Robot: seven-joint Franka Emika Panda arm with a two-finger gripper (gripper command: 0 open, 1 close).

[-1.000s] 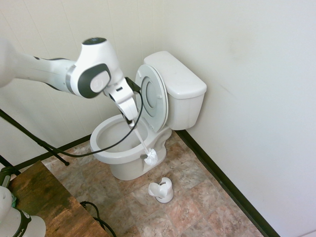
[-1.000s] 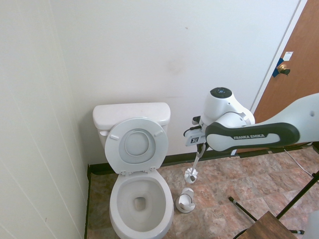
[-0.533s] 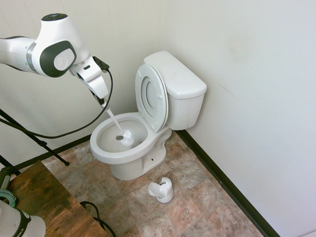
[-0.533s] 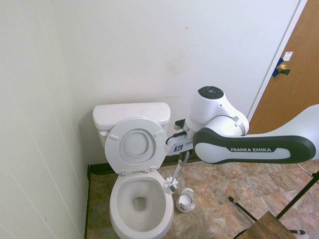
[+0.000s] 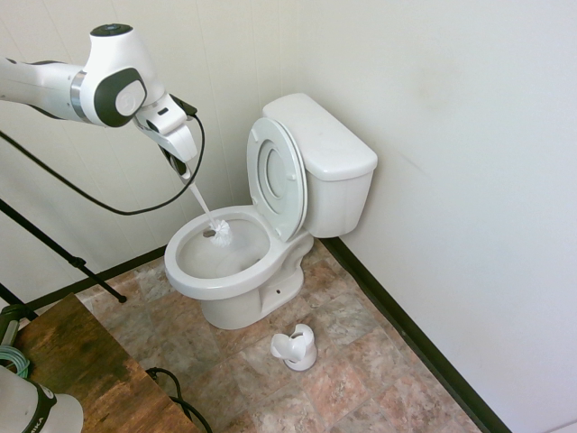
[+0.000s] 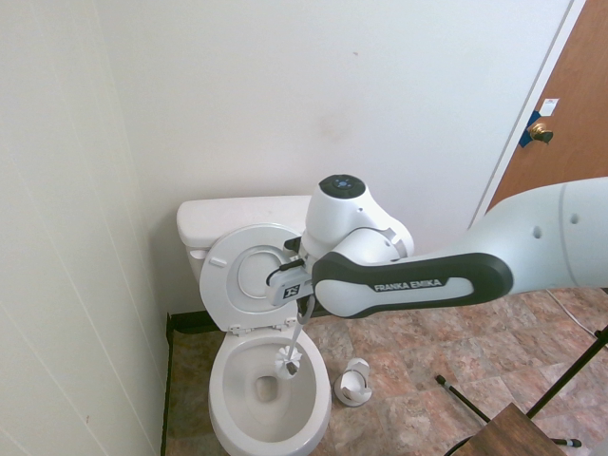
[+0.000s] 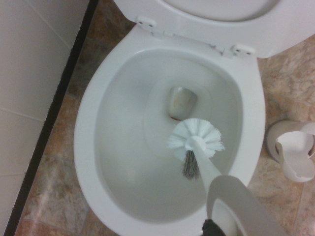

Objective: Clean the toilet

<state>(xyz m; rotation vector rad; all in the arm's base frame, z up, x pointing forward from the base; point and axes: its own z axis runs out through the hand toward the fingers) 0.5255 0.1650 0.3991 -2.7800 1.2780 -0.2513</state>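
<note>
The white toilet [image 5: 329, 149] stands in the corner with its seat and lid [image 5: 275, 176] raised against the tank. My gripper [image 5: 185, 172] hangs above the bowl's brush-holder side, shut on the handle of a white toilet brush [image 5: 219, 236]. The handle slants down and the bristle head sits inside the bowl [image 6: 220, 399], above the water. In the second exterior view the gripper [image 6: 306, 306] is in front of the raised lid, with the brush head [image 6: 290, 359] over the bowl. The wrist view shows the brush head [image 7: 196, 140] beside the drain opening [image 7: 182, 102].
The small white brush holder [image 5: 296, 347] stands without a brush on the tiled floor beside the toilet base, also visible in the other views [image 6: 353, 382] [image 7: 295, 152]. A brown wooden surface [image 5: 86, 374] is at the near left. A door [image 6: 560, 142] is at the right.
The arm swung from beside the toilet to over the bowl. The brush head went from outside the rim into the bowl, then shifted toward its wall side.
</note>
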